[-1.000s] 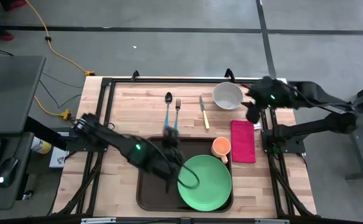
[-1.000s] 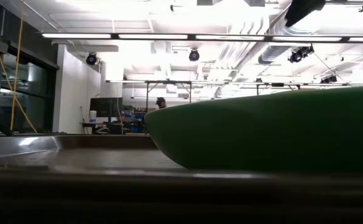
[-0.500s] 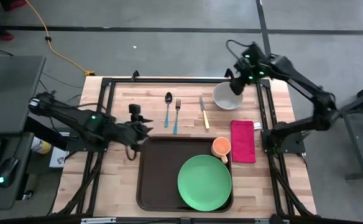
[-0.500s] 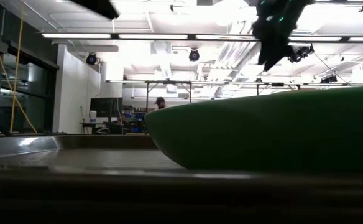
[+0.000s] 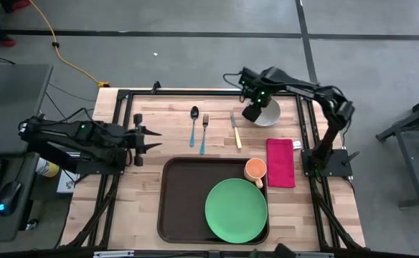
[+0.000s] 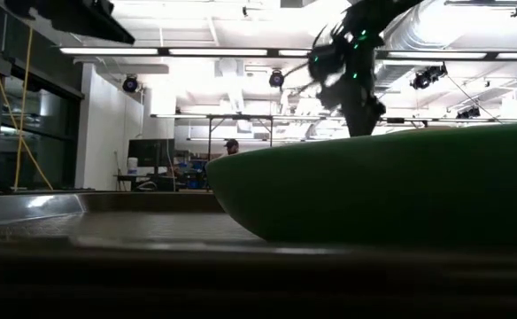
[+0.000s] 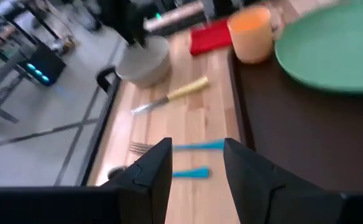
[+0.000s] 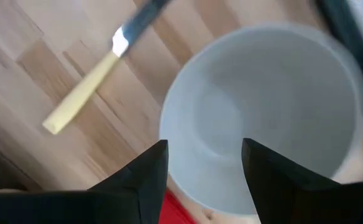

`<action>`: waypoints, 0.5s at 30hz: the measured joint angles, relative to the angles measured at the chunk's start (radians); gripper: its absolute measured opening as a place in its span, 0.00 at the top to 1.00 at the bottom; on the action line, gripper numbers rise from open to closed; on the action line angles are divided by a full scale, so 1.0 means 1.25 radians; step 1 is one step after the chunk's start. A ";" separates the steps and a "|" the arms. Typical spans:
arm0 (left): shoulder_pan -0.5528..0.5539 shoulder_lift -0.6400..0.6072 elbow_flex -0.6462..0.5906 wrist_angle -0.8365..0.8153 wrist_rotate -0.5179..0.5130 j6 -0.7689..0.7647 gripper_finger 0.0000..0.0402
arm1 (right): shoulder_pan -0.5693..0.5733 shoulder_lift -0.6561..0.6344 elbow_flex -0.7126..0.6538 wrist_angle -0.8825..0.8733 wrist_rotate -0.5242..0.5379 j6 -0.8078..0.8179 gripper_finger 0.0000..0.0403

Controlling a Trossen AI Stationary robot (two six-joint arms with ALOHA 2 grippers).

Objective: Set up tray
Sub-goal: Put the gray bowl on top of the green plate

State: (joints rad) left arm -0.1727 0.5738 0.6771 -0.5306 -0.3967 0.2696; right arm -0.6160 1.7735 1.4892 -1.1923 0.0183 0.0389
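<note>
The right pincer (image 5: 253, 112) hangs directly over the near rim of a grey bowl (image 5: 265, 110) at the far side of the desk (image 5: 141, 179), its two dark fingers (image 8: 145, 171) spread wide above the bowl's hollow and gripping nothing. Just beside that pincer lies a yellow-handled knife (image 5: 235, 130); beyond the knife, a blue-handled fork (image 5: 204, 134) and spoon (image 5: 194, 125) lie side by side. The left pincer (image 5: 148, 140) hovers near the desk's left edge, jaws wide and empty, pointing toward the cutlery. The tray (image 5: 177, 204) sits on the desk's near half, between the two pincers and nearer than both, carrying a green plate (image 5: 236, 210) and an orange cup (image 5: 255, 170). A red napkin (image 5: 280, 162) lies beside the tray, below the right pincer.
</note>
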 joint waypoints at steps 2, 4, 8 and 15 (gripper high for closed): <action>0.004 -0.020 0.001 0.001 -0.001 0.011 0.57 | 0.012 0.031 0.000 0.004 0.000 0.005 0.55; 0.002 -0.030 0.001 0.001 -0.005 0.012 0.57 | 0.021 0.057 0.000 0.012 0.001 0.007 0.55; 0.002 -0.034 0.001 -0.002 -0.005 0.012 0.57 | 0.029 0.089 0.000 0.060 -0.022 0.022 0.55; 0.002 -0.032 0.001 -0.002 -0.005 0.011 0.57 | 0.023 0.099 0.000 0.090 0.023 0.053 0.55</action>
State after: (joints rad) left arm -0.1699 0.5339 0.6785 -0.5335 -0.4026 0.2836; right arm -0.5873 1.8977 1.4887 -1.0802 0.0469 0.1048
